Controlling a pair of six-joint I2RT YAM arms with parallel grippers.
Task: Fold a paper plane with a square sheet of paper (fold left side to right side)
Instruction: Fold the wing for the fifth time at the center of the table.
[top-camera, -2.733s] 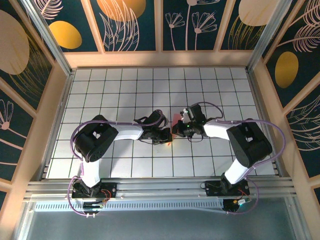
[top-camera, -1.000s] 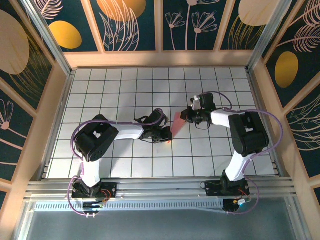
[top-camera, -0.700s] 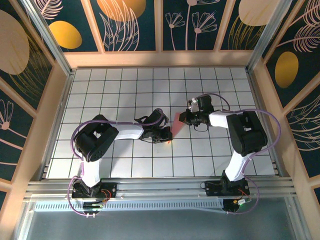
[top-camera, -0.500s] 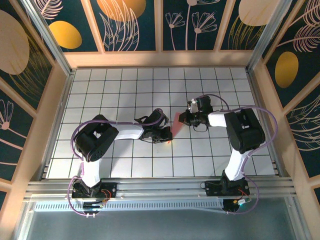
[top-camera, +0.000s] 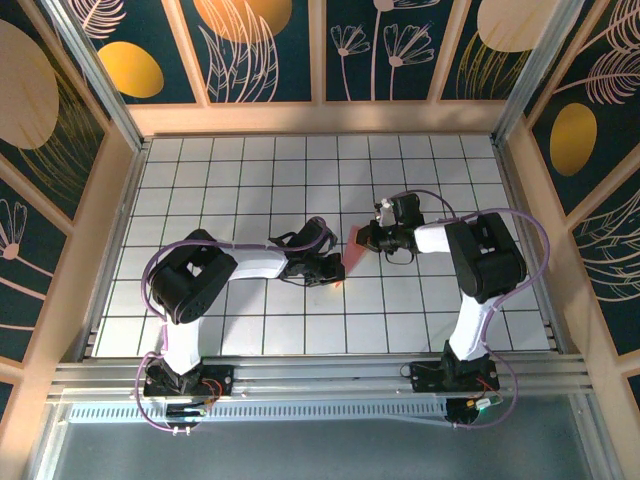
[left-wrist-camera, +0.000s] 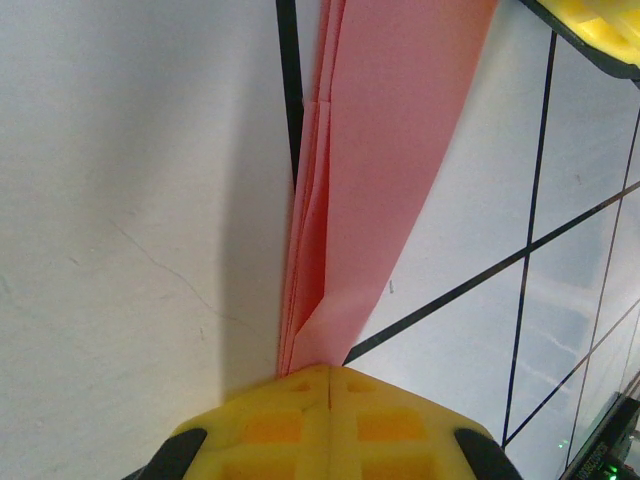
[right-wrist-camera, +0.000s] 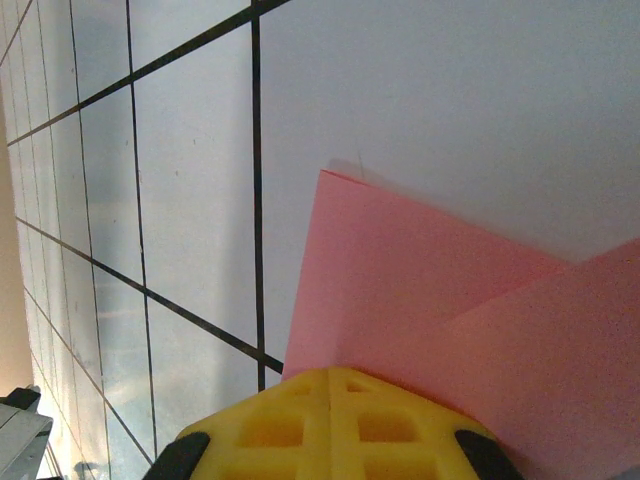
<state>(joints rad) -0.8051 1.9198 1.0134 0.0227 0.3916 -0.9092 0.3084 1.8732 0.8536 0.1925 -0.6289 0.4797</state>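
The left claw is closed, and its yellow tips press together with no gap. From above, it sits low on the white counter with the pink paper just past its tip. The right claw is closed too, and it sits at the other end of the paper. The two claws are close, with the paper between them.

From above, the paper is just a small pink bit, mostly hidden by the arms. The left claw's own camera shows much more. There the paper is a long folded strip that starts right at the claw tip and runs away from it. You can see thin layers stacked along one edge. A yellow corner peeks in by the far end of the strip.

The right claw's camera shows a wide flap of paper with a sharp corner ahead of the tip. The paper goes under both tips, but I cannot tell if it is pinched.
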